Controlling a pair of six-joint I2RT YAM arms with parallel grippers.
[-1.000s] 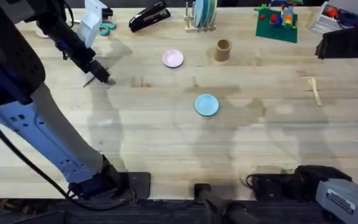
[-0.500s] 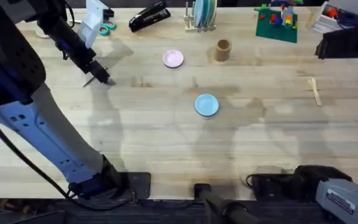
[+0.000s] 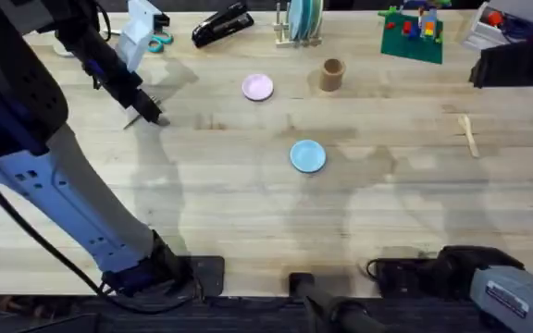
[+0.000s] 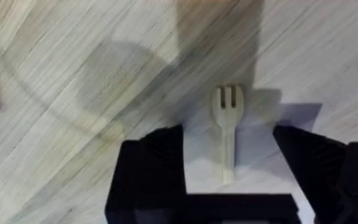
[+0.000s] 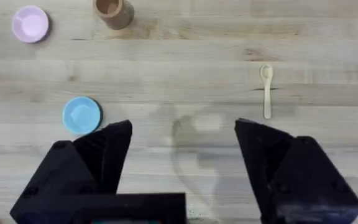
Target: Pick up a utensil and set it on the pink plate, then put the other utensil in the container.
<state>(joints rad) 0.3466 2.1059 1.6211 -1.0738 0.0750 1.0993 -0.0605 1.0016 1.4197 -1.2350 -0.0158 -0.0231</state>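
Left tool starting to close — still open, straddling fork (image 4: pixel 227 134), handle end in plain view

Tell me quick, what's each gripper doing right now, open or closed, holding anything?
Left gripper: jaws open, straddling the fork on the table, not yet gripping.
Right gripper: jaws open, holding nothing.

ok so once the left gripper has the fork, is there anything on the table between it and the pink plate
Nothing visible. The left gripper is open, its fingers either side of the fork on the table. From there to the pink plate the overhead view shows bare wood. The stapler sits farther back, off that line.
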